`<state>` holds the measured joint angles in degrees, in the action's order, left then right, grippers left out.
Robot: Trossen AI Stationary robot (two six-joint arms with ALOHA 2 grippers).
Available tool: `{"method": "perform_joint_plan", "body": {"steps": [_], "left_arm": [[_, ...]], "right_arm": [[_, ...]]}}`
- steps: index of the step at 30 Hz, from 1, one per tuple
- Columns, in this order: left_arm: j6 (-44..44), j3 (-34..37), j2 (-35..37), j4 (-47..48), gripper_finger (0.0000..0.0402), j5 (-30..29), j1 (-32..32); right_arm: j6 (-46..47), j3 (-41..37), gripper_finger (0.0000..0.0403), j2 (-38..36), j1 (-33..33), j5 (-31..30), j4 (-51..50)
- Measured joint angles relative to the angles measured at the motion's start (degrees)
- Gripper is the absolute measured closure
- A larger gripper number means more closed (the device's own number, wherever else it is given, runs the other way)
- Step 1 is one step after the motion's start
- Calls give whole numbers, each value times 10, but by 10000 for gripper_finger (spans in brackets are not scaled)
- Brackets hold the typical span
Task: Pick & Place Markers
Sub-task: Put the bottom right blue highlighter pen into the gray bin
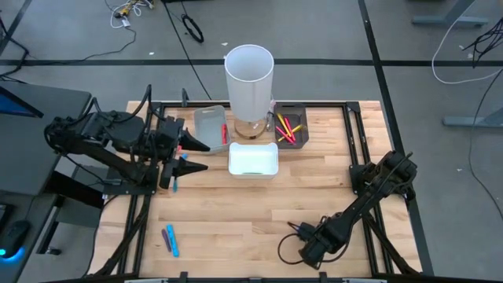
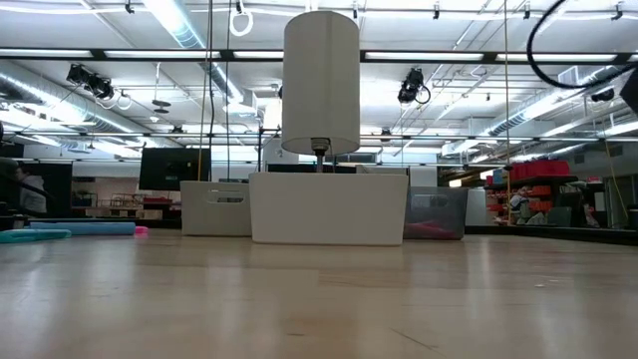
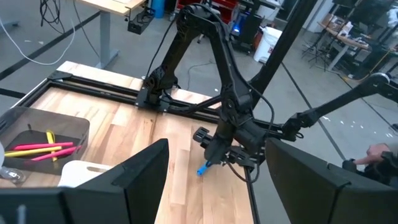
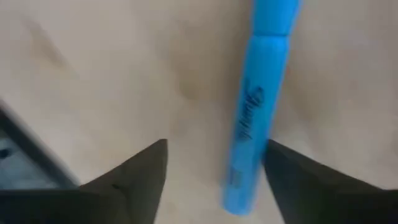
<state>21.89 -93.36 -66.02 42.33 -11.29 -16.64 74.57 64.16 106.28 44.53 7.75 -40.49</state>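
Note:
My right gripper (image 1: 302, 250) is low over the table's near edge and open. In the right wrist view its fingers stand on either side of a blue marker (image 4: 254, 124) that lies flat on the wood, and the gripper (image 4: 216, 146) does not plainly touch it. The left wrist view shows this marker (image 3: 203, 168) under the right gripper. My left gripper (image 1: 200, 156) hovers open beside the grey tray (image 1: 208, 128) and holds nothing. Several yellow and pink markers (image 1: 286, 128) lie in the dark tray. A blue and a purple marker (image 1: 169, 240) lie near the table's left near corner.
A tall white cylinder (image 1: 249, 79) stands at the table's far middle. A white tray (image 1: 253, 161) sits in front of it and a dark tray (image 1: 302, 134) to its right. A red marker (image 1: 224, 132) lies in the grey tray. A blue marker (image 1: 174, 182) lies below the left gripper.

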Motion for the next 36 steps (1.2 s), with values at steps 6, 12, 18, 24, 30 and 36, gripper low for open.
{"method": "perform_joint_plan", "body": {"steps": [6,12,18,24,30,36], "left_arm": [[0,0,0,0,131,0,0],[0,0,0,0,131,7,0],[0,0,0,0,131,7,0],[0,0,0,0,131,7,0],[0,0,0,0,131,7,0],[0,0,0,0,131,7,0]], "right_arm": [[0,1,249,-1,0,19,38],[18,2,354,-3,0,1,49],[26,4,394,-6,0,-23,51],[10,3,358,-4,0,-23,54],[-11,0,288,0,0,-24,46],[-11,-11,256,8,0,-30,65]]}}
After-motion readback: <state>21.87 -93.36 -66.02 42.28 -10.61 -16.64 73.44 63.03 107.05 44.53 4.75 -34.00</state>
